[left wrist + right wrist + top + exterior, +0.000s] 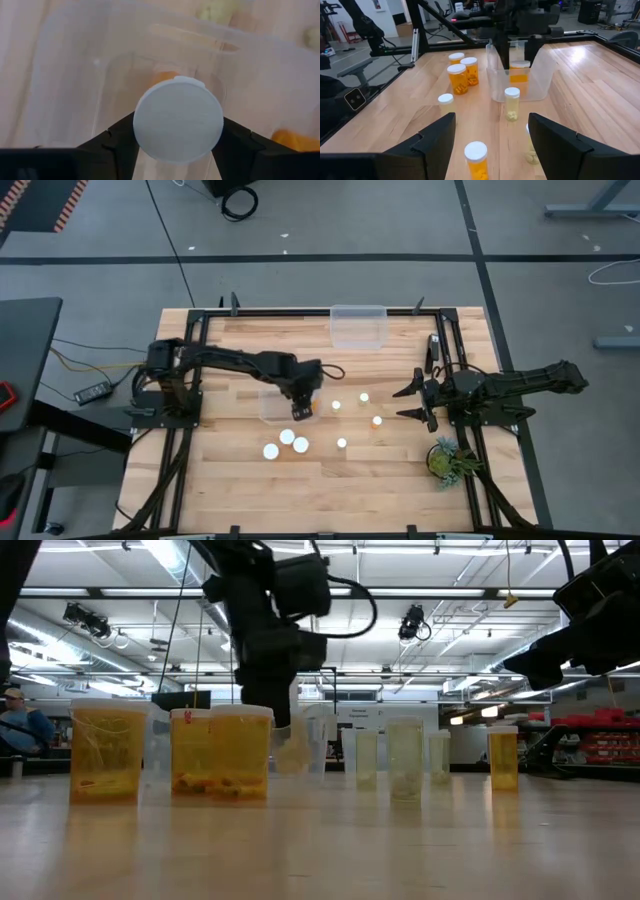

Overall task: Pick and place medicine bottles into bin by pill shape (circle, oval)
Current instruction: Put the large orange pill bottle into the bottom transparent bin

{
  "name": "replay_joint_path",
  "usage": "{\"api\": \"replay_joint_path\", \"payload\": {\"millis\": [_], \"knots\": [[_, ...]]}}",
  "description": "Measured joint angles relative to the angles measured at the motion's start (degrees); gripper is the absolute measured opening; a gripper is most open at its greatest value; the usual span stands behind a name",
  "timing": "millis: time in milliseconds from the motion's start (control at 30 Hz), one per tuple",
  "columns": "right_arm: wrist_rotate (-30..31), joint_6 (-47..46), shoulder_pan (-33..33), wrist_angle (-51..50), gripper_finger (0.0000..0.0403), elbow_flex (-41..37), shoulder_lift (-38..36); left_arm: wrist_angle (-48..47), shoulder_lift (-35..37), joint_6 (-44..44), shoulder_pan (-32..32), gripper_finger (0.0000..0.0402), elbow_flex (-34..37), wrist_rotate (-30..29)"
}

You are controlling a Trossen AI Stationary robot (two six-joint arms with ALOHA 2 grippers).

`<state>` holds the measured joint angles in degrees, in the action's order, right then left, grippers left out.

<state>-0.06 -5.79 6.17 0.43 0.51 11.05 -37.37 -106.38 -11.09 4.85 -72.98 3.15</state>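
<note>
My left gripper (300, 408) is shut on a white-capped amber bottle (178, 120) and holds it inside the clear bin (272, 406) at the table's middle. The held bottle also shows in the right wrist view (519, 71). Three larger bottles (287, 442) stand on their bases just near of the bin. Several smaller ones (342, 443) (337, 405) (364, 397) (377, 420) stand to its right. My right gripper (411, 402) is open and empty at the table's right, its fingers pointing at the bottles (491, 120). My left gripper pinches the bottle between its two fingers (117, 140), one on either side just below the white cap (150, 107). The fingers come from above, pointing down. The bottle is upright between the bin's walls; whether its base rests on the bin's floor I cannot tell.
A second clear bin (358, 326) stands at the table's far edge. A small green plant (447, 460) stands at the near right. Black frame rails (455, 350) run along the table's sides. Bare wood lies near of the bottles.
</note>
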Motion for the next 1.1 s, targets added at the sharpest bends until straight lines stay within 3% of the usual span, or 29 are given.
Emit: {"api": "replay_joint_path", "payload": {"millis": [333,600,800,1100], "knots": [[-0.01,-0.01,0.00,-0.13,0.0257,0.02,0.46,-7.94,-3.30,2.86,-0.18,0.0203,-7.37,-1.93],[-0.04,0.01,0.00,-0.15,0.0257,0.02,0.66,-9.11,-3.30,7.37,-0.09,0.0223,-7.57,-7.32],[-0.02,0.01,-0.02,-0.07,0.0257,0.02,0.66,-8.70,-3.30,8.83,0.72,0.0217,-7.57,-7.49],[-0.02,0.00,0.00,-0.04,0.0257,0.02,0.66,-8.56,-3.30,8.92,0.65,0.0270,-7.57,-7.40]]}}
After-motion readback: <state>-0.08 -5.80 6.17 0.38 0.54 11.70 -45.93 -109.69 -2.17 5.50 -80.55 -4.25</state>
